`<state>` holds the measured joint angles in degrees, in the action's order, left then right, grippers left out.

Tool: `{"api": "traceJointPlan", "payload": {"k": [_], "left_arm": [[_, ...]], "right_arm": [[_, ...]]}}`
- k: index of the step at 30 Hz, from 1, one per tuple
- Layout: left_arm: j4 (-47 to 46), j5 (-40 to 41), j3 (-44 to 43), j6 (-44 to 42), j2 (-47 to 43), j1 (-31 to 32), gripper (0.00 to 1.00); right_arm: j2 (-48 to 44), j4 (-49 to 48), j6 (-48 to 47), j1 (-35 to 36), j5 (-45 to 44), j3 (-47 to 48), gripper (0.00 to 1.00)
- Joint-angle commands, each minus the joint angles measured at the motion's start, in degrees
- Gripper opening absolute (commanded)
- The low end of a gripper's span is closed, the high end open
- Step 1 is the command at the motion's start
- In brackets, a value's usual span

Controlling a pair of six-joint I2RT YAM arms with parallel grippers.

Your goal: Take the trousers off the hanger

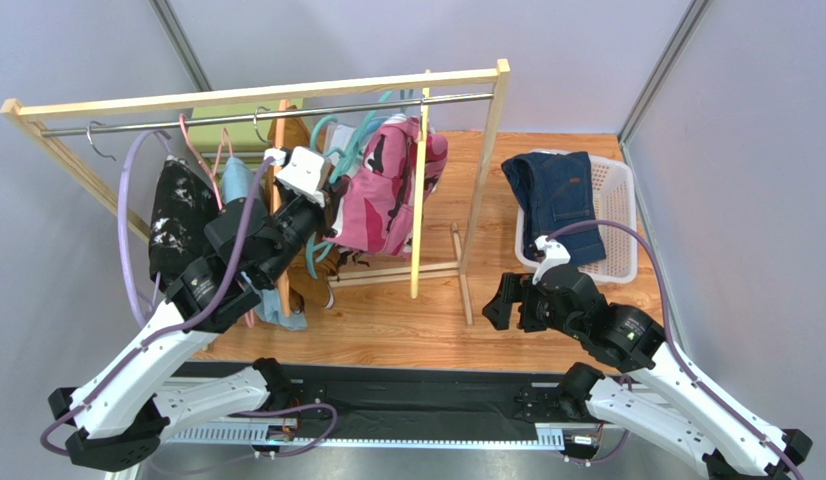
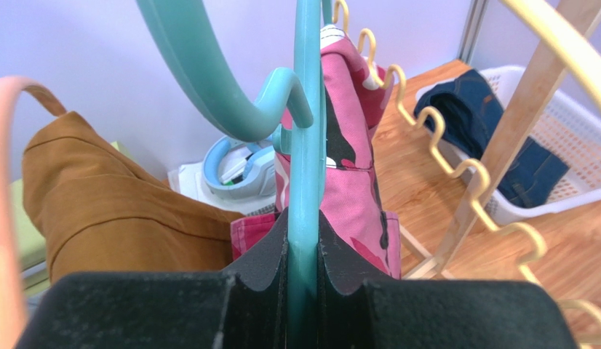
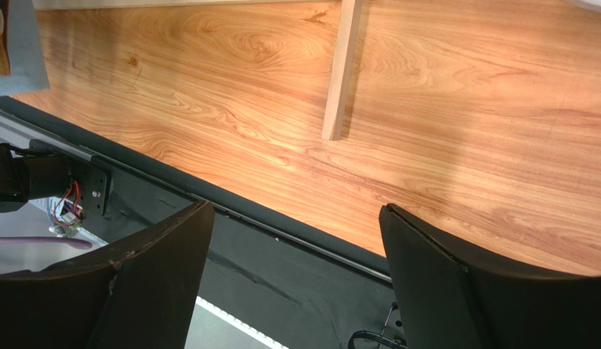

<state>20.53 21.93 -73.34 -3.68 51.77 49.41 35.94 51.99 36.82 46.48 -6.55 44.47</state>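
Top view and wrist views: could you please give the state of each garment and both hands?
navy trousers: off the rack, lying in the basket
pink camouflage trousers: hanging on rack
mustard trousers: hanging
light blue trousers: hanging
black speckled trousers: hanging
left hand: shut on teal hanger
right hand: open, empty

Bright, even light is coming down from overhead, throwing only a soft shadow beside the rack's wooden foot [image 3: 341, 65]. A pale sheen is glaring off the tabletop [image 3: 231, 109]. Close up, the teal hanger [image 2: 305, 145] and the left gripper [image 2: 304, 251] are blurring out of focus.
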Motion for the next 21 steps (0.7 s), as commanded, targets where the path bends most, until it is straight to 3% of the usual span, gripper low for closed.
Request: {"api": "traceJointPlan", "payload": {"k": [1,11,15,21], "left_arm": [[-9.4,-1.9,-5.7,5.3,-5.2,0.0,0.00],[6.2,-8.7,-13.1,16.9,-11.4,0.0,0.00],[13.1,-8.8,-17.8,18.7,-10.8,0.0,0.00],[10.0,-5.2,-11.9,18.4,-15.1,0.0,0.00]], "right_arm": [[-1.3,-5.8,-2.4,0.5,-0.2,1.3,0.93],[-7.4,-20.2,-16.6,0.5,5.7,2.8,0.98],[-5.5,-19.1,-20.9,0.5,5.8,8.4,0.98],[-3.7,-19.1,-23.0,0.5,9.0,13.4,0.98]]}}
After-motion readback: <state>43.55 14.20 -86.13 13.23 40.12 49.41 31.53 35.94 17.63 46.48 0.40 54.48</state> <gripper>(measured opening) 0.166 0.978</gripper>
